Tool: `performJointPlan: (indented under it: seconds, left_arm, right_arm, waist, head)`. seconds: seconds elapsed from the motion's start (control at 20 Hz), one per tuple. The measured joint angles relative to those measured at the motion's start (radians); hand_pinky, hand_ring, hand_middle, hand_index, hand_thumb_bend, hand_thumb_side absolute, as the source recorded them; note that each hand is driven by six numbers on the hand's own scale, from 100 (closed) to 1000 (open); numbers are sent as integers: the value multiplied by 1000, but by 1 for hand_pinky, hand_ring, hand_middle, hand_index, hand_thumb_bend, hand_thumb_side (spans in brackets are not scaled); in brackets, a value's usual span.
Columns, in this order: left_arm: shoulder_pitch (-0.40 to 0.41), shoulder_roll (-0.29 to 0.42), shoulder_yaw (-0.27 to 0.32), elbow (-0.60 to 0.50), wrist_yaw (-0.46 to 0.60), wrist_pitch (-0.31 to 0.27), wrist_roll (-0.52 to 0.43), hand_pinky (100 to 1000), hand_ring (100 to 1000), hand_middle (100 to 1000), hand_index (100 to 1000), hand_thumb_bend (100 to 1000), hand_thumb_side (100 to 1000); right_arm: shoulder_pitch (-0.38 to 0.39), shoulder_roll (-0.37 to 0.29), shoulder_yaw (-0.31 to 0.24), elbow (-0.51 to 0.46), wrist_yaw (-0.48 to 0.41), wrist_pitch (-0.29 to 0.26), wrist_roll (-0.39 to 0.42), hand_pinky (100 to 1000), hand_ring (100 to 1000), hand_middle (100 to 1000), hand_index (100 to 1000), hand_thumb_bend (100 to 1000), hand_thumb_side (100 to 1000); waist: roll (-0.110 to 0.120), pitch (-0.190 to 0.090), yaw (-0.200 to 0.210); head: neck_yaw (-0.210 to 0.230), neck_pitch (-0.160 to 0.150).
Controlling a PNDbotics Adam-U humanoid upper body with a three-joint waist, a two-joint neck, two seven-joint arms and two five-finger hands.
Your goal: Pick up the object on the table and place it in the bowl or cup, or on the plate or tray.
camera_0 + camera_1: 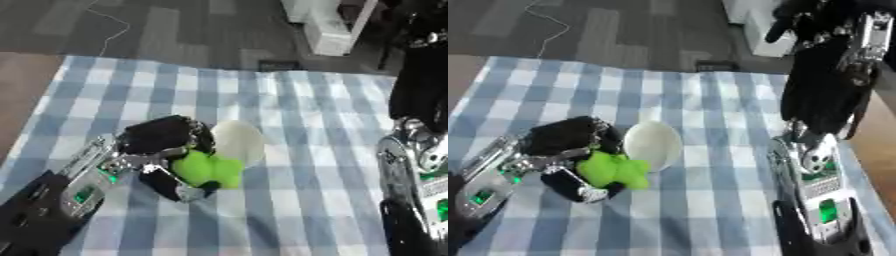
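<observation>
Item: bright green object [210,169], lumpy, soft-looking — held at the near rim of the white bowl [238,141], on the blue checked cloth [297,100].
Left hand [162,145]: my fingers curl round the green object, thumb beneath.
Right hand [824,95]: raised at the right; fingers not readable.
Step, as I judge it: carrying — not yet released.
Next: shift over the bowl's hollow, then uncurl.

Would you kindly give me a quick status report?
Left hand shut on green object, beside the white bowl. Right hand raised, fingers unclear. Nothing between object and bowl.
</observation>
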Motion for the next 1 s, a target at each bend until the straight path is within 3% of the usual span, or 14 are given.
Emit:
performJointPlan:
  seconds: [0.5, 1.0]
  left_arm:
    - [-95, -50, 39, -40, -92, 54, 54, 100, 100, 100, 189, 100, 652]
    - [-170, -117, 48, 119, -207, -6, 156, 100, 100, 100, 184, 100, 653]
  right_arm:
    - [1, 0, -13, -1, 13, 4, -13, 305, 451, 626, 788, 100, 857]
    - [12, 19, -51, -32, 42, -9, -54, 318, 453, 622, 785, 100, 858]
  waist:
    - [2, -5, 3]
    - [2, -5, -7]
  head:
    - [68, -26]
    - [85, -56]
